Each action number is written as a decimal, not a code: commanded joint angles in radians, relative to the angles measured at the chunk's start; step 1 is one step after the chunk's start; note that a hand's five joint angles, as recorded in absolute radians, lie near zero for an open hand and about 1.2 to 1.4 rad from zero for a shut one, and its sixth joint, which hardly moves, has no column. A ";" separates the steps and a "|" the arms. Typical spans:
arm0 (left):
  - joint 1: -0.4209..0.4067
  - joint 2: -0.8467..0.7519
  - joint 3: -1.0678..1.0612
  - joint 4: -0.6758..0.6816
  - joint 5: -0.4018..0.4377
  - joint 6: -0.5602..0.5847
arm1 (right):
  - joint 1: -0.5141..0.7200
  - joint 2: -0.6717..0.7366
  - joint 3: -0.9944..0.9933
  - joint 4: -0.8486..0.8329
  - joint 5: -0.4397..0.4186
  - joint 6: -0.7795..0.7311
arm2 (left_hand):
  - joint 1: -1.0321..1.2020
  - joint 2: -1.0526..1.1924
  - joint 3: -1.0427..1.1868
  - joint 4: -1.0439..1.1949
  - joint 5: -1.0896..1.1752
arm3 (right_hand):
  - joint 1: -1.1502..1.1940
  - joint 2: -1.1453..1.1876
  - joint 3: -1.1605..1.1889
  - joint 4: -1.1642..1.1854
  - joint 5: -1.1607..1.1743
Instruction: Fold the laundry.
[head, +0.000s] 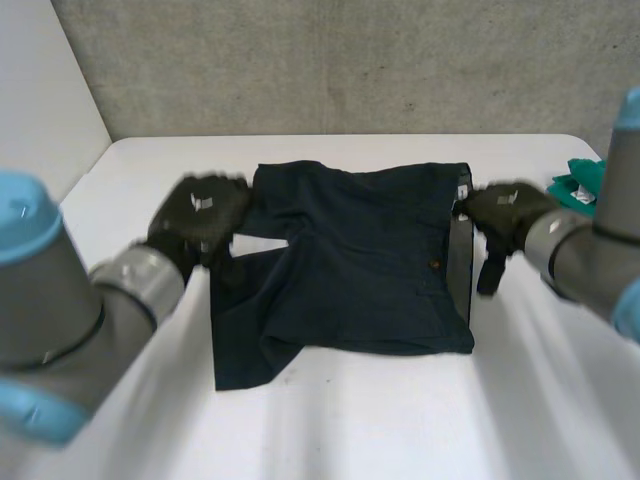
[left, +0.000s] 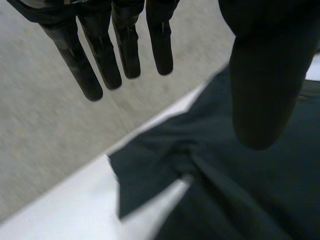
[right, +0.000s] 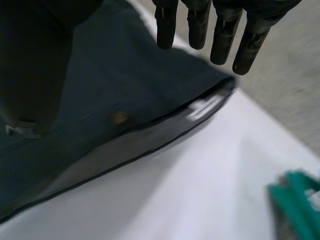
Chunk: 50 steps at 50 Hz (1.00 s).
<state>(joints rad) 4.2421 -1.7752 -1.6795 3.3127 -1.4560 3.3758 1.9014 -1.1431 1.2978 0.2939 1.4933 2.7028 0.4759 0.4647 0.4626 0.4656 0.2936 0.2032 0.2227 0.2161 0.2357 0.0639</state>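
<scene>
No text can be read. A white label (right: 205, 107) is seen inside the waistband of the dark shorts (head: 350, 270), but its print cannot be made out. A pale mark is carried on the back of the left hand (head: 200, 215) and of the right hand (head: 505, 212), too small to be read.

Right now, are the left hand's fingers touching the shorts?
Apart. In the left wrist view the left hand has its fingers straight, and grey wall shows between their tips and the dark shorts lying on the table.
</scene>
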 joint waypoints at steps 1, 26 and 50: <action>-0.037 0.079 -0.219 -0.042 -0.001 -0.006 | 0.005 -0.101 0.320 -0.202 -0.051 0.012 | 0.157 0.169 0.171 0.168 0.165 | 0.008 -0.012 -0.005 -0.025 -0.027; 0.039 -0.063 -0.322 0.018 -0.003 -0.006 | 0.030 0.020 0.456 -0.504 -0.108 0.011 | -0.127 -0.116 -0.114 -0.117 -0.120 | 1.039 1.019 1.026 1.006 1.004; 0.018 -0.128 -0.312 0.205 -0.055 0.013 | 0.015 0.000 0.479 -0.496 -0.105 0.012 | 0.005 0.016 0.018 0.015 0.012 | 1.193 1.174 1.180 1.161 1.158</action>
<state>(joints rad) 4.2677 -1.8750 -1.9974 3.4602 -1.5115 3.3848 1.9152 -1.1363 1.7706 -0.2035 1.3837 2.7152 0.3658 0.3682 0.3583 0.3671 0.1987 0.9110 1.1681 1.1803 1.1891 0.9628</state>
